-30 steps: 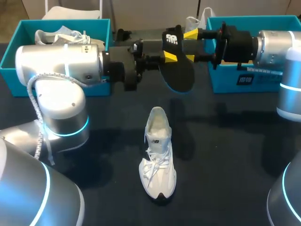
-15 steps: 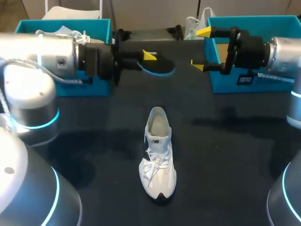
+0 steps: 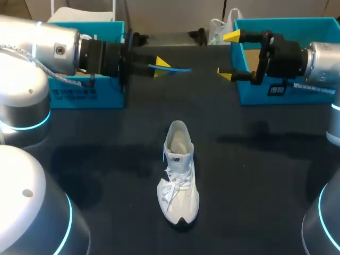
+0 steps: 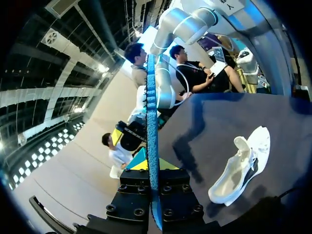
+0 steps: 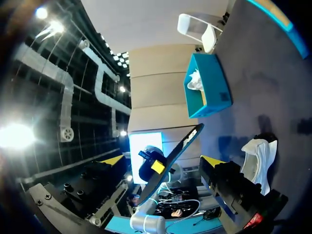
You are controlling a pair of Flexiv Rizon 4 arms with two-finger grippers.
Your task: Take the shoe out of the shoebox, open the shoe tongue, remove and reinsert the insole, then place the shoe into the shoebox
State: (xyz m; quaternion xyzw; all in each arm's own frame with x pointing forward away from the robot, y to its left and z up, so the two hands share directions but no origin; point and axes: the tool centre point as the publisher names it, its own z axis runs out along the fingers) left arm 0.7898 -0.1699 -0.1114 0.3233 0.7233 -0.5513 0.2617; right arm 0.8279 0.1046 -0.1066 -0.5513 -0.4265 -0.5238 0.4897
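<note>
A white shoe (image 3: 178,172) stands upright mid-table, toe toward me, tongue pulled back. My left gripper (image 3: 161,68) is shut on the dark insole with a blue rim (image 3: 179,69), held level and edge-on above the far part of the table. In the left wrist view the insole (image 4: 152,112) runs straight out between the fingers, with the shoe (image 4: 241,165) beside it on the table. My right gripper (image 3: 227,55) stands open just right of the insole, apart from it. From the right wrist the insole (image 5: 178,153) hangs ahead of that open gripper (image 5: 163,161), with the shoe (image 5: 258,156) off to one side.
A teal shoebox (image 3: 79,94) sits at the far left, partly behind my left arm. A second teal box (image 3: 287,93) sits at the far right behind my right arm. The right wrist view shows the left box (image 5: 209,92) with a white shoe inside.
My right gripper let go of the insole, opened wide and drew back to the right. The left gripper turned the insole from upright to level and pulled it a little left.
</note>
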